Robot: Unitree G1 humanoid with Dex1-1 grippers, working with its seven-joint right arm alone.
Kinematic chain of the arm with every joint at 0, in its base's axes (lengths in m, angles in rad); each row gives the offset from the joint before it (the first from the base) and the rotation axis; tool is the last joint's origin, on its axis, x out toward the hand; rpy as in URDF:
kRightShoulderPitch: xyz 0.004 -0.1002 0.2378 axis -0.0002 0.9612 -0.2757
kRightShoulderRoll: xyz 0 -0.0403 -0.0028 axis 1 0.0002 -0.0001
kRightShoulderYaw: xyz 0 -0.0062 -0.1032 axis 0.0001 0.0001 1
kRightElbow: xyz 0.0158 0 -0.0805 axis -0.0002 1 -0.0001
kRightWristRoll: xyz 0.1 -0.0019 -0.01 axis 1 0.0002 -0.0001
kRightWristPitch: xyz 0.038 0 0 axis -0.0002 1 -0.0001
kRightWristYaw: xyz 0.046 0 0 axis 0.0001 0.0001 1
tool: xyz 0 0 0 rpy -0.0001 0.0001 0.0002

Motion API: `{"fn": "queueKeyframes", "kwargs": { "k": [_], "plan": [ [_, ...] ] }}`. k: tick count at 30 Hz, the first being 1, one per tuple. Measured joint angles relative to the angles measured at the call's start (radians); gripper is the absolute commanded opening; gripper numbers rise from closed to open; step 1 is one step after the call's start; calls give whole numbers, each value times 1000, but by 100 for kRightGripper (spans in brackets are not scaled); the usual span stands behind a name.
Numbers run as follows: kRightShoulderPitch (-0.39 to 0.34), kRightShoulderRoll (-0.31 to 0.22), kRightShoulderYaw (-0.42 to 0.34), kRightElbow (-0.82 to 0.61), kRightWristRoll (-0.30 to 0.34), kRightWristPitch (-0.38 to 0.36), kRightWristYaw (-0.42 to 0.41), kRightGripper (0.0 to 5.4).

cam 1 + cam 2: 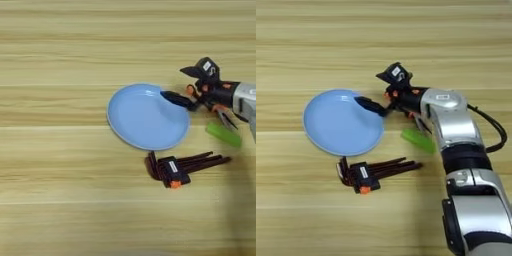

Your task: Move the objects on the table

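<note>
**Gripper poised at the plate's rim**

The two-fingered black gripper [378, 91] hangs at the right edge of the round pale-blue plate [331, 125], fingers spread wide and holding nothing: one reaches over the rim, the other lifts away behind. Just below the plate lies a dark clamp-like tool set with an orange tab [373, 172]; a small bright-green piece [418, 140] lies right of the plate, under the silver forearm [456, 125], all on the pale wooden table [316, 45].

Whichever object is next, I would centre it between the fingers before closing, keeping clear of the plate's rim.
</note>
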Motion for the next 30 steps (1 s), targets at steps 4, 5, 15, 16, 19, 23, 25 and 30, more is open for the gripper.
{"fn": "queueKeyframes", "kwargs": {
  "k": [4,5,15,16,19,23,25,30],
  "plan": [
    [14,14,14,-17,0,5,14,538],
    [18,17,18,-18,1,8,15,538],
    [43,30,51,-50,0,22,29,538],
    [46,31,57,-53,0,22,36,538],
    [53,34,67,-54,0,22,39,538],
    [66,40,84,-54,-1,22,41,538],
    [67,44,91,-53,-3,21,40,538],
    [74,48,105,-39,-11,20,40,538]
  ]
}}
